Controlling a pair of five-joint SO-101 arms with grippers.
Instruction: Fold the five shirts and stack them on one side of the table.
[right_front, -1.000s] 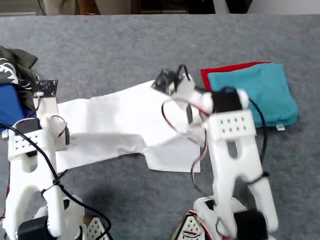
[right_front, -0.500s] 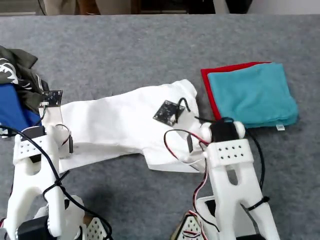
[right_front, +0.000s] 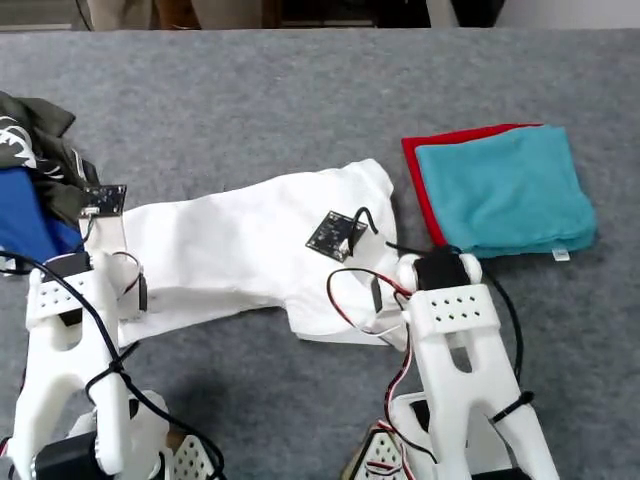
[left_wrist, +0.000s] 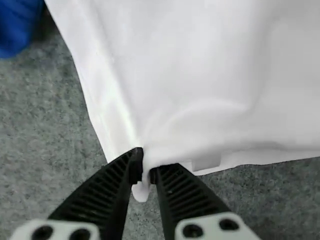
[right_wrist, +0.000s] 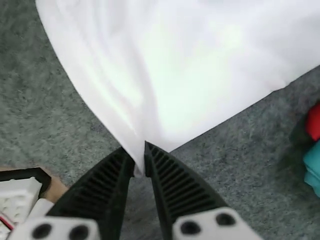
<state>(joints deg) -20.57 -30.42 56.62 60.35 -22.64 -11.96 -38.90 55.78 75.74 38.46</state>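
Observation:
A white shirt (right_front: 240, 250) lies spread across the middle of the grey table. My left gripper (left_wrist: 145, 172) is shut on its edge at the left end, close to a blue shirt (left_wrist: 17, 25). My right gripper (right_wrist: 139, 160) is shut on a fold of the same white shirt (right_wrist: 190, 65) at its right end, near the table's front. A folded teal shirt (right_front: 505, 190) rests on a folded red one (right_front: 415, 165) at the right. A blue shirt (right_front: 25, 225) and a dark printed shirt (right_front: 30, 135) are heaped at the left edge.
The left arm (right_front: 65, 300) and right arm (right_front: 450, 310) stand at the front edge. Bare grey table (right_front: 300, 90) stretches across the back. The red (right_wrist: 314, 120) and teal (right_wrist: 312, 165) stack sits just beyond the right gripper.
The right arm has drawn back from the shirt's far right corner toward the front edge, still holding white fabric. The shirt's far right lobe now lies uncovered. The left arm shifted slightly.

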